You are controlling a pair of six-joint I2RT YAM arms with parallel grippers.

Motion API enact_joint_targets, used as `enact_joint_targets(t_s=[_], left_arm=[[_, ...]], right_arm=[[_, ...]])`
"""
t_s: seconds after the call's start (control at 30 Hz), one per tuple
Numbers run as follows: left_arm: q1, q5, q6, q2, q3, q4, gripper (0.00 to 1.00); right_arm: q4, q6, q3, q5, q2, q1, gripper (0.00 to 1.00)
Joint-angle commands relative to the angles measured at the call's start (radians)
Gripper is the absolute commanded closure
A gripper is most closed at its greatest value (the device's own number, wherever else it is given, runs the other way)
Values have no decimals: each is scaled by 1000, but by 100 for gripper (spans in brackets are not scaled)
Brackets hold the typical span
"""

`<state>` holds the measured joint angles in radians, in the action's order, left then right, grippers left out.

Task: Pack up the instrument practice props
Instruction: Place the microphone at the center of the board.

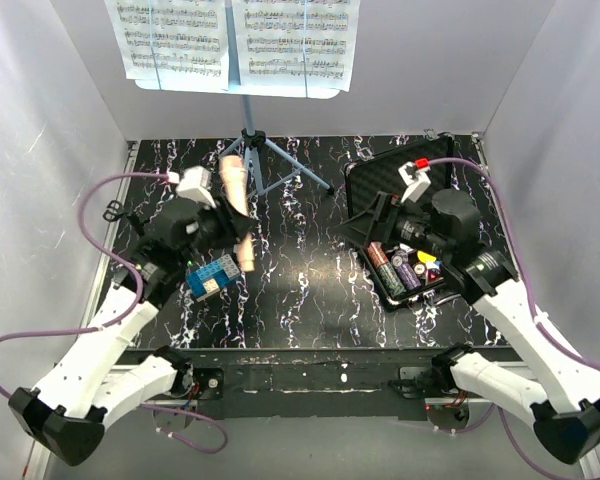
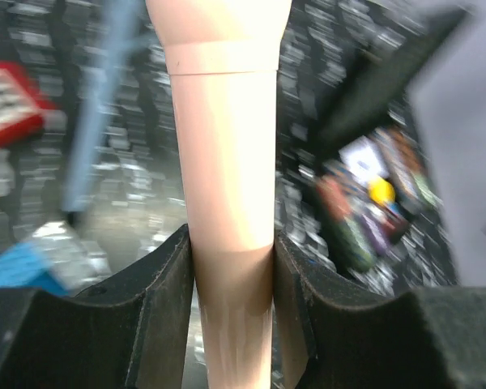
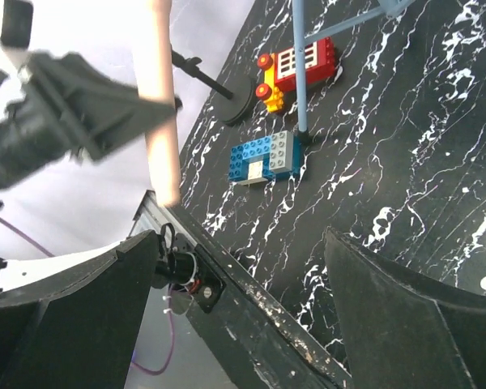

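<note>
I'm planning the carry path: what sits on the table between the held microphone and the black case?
Top view: mostly bare tabletop between microphone and case; the music stand's leg reaches into the gap, ending just left of the case.

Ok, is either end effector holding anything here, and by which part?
The left end effector is shut on the pale peach microphone, clamping its narrow handle; the wider end sticks out beyond. The right end effector is open, holding nothing.
</note>
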<state>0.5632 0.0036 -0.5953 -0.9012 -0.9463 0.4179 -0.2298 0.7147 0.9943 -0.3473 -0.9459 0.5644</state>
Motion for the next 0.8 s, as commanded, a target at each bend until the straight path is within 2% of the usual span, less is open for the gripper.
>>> enact_joint_targets(t_s=[0.0, 0.1, 0.17, 0.4, 0.6, 0.77], left_arm=[[-146, -266, 126, -66, -147, 361, 100], [-206, -394, 189, -143, -213, 447, 100], [-241, -451, 224, -194, -218, 444, 100], [-333, -524, 356, -416, -244, 395, 100], [-396, -573, 466, -528, -261, 345, 100], [-445, -605, 470, -593, -230, 289, 100]], right_arm=[[-72, -87, -46, 36, 79, -3, 8], [-59, -89, -94, 28, 102, -3, 7], [-42, -89, -123, 10, 107, -3, 7], [-26, -84, -187, -35, 156, -3, 7], [7, -72, -244, -58, 209, -3, 7], [21, -72, -267, -65, 234, -3, 7]])
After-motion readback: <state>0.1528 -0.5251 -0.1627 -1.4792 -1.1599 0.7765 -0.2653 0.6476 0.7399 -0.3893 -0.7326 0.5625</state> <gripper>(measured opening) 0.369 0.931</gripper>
